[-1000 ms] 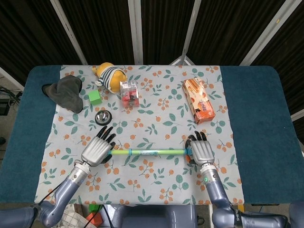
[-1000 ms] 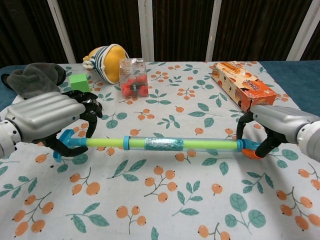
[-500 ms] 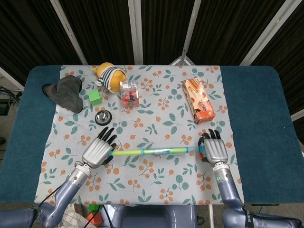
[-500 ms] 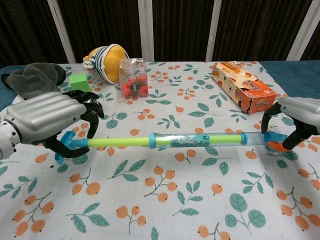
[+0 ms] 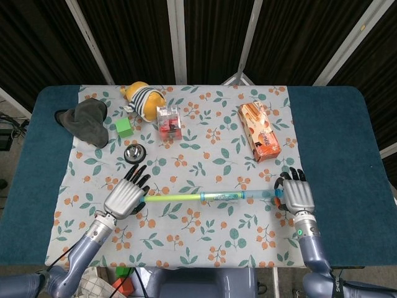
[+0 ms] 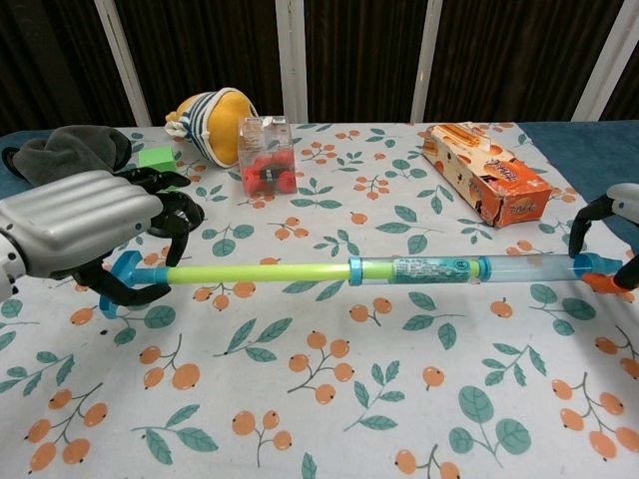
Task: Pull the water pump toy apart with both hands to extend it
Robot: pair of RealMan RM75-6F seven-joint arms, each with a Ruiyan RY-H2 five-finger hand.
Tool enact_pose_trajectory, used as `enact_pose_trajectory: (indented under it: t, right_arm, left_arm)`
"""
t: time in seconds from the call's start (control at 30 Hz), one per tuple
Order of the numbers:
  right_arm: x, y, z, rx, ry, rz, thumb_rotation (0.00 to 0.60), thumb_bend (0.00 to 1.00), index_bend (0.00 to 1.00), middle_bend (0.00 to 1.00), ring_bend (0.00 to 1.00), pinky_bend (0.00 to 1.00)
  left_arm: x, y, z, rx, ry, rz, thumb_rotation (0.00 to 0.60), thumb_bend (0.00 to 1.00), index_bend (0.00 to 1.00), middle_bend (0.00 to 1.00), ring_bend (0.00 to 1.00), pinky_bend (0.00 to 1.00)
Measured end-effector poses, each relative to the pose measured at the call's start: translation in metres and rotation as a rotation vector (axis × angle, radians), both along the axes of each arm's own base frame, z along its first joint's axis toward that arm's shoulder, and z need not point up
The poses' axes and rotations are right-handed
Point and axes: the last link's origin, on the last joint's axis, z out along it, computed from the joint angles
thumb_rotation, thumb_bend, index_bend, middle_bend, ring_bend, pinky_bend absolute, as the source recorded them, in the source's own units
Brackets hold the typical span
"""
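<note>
Both ends: water pump toy (image 6: 399, 270) lies just above the tablecloth (image 5: 205, 155), held at each tip
Axis: long axis runs left-right; further pull goes outward along it
Left hand (image 5: 126, 197): fingers curled round the blue handle
Right hand (image 5: 296, 195): grips the orange-tipped end

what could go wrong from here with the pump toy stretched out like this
1. The green rod looks drawn far out of the clear tube; pulling further might separate the water pump toy.
2. The right hand sits at the tablecloth's right edge and is nearly out of the chest view, so its grip is hard to monitor.
3. The left hand holds only the end handle, which might slip.
</note>
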Motion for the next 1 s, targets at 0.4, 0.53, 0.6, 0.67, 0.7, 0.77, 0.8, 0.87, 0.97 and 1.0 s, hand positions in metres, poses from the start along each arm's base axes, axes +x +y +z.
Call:
enact_pose_trajectory:
  t: [0.4, 0.53, 0.6, 0.67, 0.7, 0.77, 0.8, 0.87, 0.97, 1.0]
  right_arm:
    - [-0.015, -0.003, 0.022, -0.041, 0.036, -0.023, 0.600, 0.40, 0.75, 0.25, 0.00, 0.00]
    - [-0.020, -0.004, 0.028, -0.052, 0.049, -0.035, 0.600, 0.40, 0.75, 0.25, 0.00, 0.00]
    - [-0.023, -0.004, 0.030, -0.056, 0.052, -0.041, 0.600, 0.40, 0.75, 0.25, 0.00, 0.00]
    - [-0.025, -0.005, 0.033, -0.062, 0.057, -0.047, 0.600, 0.40, 0.75, 0.25, 0.00, 0.00]
    - [-0.026, -0.005, 0.034, -0.064, 0.058, -0.049, 0.600, 0.40, 0.75, 0.25, 0.00, 0.00]
    - [-0.028, -0.006, 0.036, -0.069, 0.061, -0.053, 0.600, 0.40, 0.75, 0.25, 0.00, 0.00]
    - [-0.028, -0.006, 0.037, -0.071, 0.062, -0.055, 0.600, 0.40, 0.75, 0.25, 0.00, 0.00]
    - [-0.029, -0.006, 0.039, -0.075, 0.066, -0.057, 0.600, 0.40, 0.75, 0.25, 0.00, 0.00]
    - [-0.031, -0.007, 0.042, -0.081, 0.072, -0.061, 0.600, 0.40, 0.75, 0.25, 0.00, 0.00]
    - [-0.031, -0.008, 0.043, -0.082, 0.073, -0.062, 0.600, 0.40, 0.75, 0.25, 0.00, 0.00]
  left_arm:
    - [-0.003, -0.002, 0.009, 0.013, 0.000, 0.002, 0.600, 0.59, 0.67, 0.19, 0.00, 0.07]
    - [-0.004, -0.002, 0.011, 0.013, 0.000, 0.002, 0.600, 0.59, 0.67, 0.19, 0.00, 0.07]
    - [-0.005, -0.003, 0.012, 0.013, -0.001, 0.003, 0.600, 0.59, 0.67, 0.19, 0.00, 0.07]
    - [-0.005, -0.003, 0.013, 0.013, 0.000, 0.001, 0.600, 0.60, 0.67, 0.19, 0.00, 0.07]
    - [-0.005, -0.003, 0.013, 0.014, 0.000, 0.000, 0.600, 0.60, 0.67, 0.19, 0.00, 0.07]
    - [-0.005, -0.003, 0.014, 0.014, 0.000, -0.001, 0.600, 0.59, 0.67, 0.19, 0.00, 0.07]
    - [-0.005, -0.003, 0.014, 0.014, 0.000, -0.001, 0.600, 0.59, 0.67, 0.19, 0.00, 0.07]
    - [-0.006, -0.003, 0.015, 0.014, -0.001, -0.001, 0.600, 0.59, 0.67, 0.19, 0.00, 0.07]
    - [-0.007, -0.003, 0.017, 0.013, 0.000, -0.002, 0.600, 0.59, 0.67, 0.19, 0.00, 0.07]
    - [-0.007, -0.003, 0.017, 0.012, 0.000, -0.002, 0.600, 0.59, 0.67, 0.19, 0.00, 0.07]
